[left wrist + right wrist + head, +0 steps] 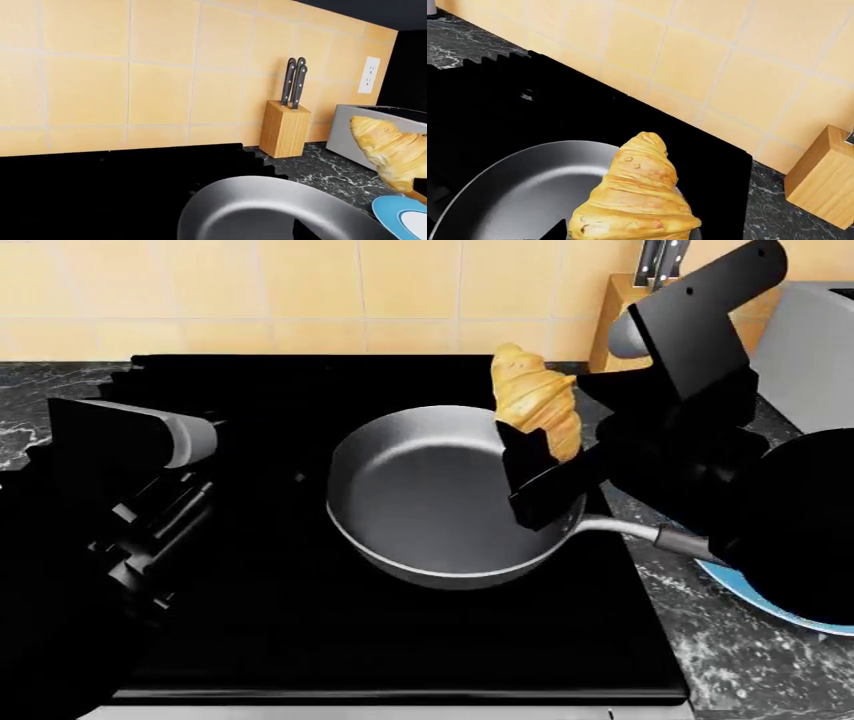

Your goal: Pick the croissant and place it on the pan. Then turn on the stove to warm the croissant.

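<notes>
Right gripper [537,462] pinched on the croissant [537,400], held upright above the frying pan's [414,500] far rim, probably ready for lowering inside.

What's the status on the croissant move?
Right gripper shut on croissant, held above pan's right rim. Left gripper idle off the pan's left side, fingers unclear. Pan on stove, nothing blocking the drop.

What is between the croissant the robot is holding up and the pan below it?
Nothing but air: in the head view the right gripper holds the croissant above the pan near its right rim, and the pan's bowl is bare.
</notes>
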Robot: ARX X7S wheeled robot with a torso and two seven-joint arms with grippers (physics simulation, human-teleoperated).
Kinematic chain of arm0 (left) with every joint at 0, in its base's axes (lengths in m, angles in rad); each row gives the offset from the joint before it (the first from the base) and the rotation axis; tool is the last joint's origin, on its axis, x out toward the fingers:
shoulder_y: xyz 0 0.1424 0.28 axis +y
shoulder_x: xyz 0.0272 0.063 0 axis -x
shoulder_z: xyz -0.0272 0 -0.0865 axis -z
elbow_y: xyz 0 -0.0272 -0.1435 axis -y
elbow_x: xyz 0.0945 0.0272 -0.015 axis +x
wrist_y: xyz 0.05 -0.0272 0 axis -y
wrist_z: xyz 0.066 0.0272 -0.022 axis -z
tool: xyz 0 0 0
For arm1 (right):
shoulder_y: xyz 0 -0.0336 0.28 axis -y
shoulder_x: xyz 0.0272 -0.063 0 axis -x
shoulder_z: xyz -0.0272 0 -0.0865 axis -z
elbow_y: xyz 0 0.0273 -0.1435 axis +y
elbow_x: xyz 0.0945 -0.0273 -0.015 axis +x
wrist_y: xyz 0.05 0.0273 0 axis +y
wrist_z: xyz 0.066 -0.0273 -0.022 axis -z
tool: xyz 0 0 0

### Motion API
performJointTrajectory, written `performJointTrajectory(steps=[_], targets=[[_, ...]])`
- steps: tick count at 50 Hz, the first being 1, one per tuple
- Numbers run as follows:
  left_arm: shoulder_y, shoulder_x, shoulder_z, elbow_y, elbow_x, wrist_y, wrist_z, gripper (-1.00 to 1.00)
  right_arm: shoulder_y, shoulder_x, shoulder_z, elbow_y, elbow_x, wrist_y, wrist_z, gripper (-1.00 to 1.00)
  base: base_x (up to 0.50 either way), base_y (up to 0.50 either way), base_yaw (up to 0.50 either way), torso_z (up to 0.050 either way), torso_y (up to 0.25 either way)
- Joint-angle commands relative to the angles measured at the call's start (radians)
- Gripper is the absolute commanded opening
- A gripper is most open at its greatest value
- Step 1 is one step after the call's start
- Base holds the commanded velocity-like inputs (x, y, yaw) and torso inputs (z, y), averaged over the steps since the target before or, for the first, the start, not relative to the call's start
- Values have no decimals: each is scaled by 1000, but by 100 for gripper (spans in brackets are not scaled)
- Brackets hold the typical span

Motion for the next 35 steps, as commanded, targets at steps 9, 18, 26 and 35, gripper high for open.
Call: performJointTrajectory(steps=[9, 18, 26, 35], targets=[[1, -3, 19, -18, 30, 18, 15, 100, 68, -69, -79, 173, -173, 37, -256, -100, 0, 0, 0, 0, 0], [-3, 1, 36, -43, 57, 29, 27, 100, 131, -128, -161, 347, -327, 17, -479, -100, 0, 0, 0, 0, 0], [-19, 4, 46, -54, 60, 29, 26, 100, 179, -180, -232, 485, -416, 4, -625, -100, 0, 0, 0, 0, 0], [-30, 7, 58, -58, 61, 28, 23, 100, 221, -261, -332, 701, -538, -53, -823, -100, 0, 0, 0, 0, 0]])
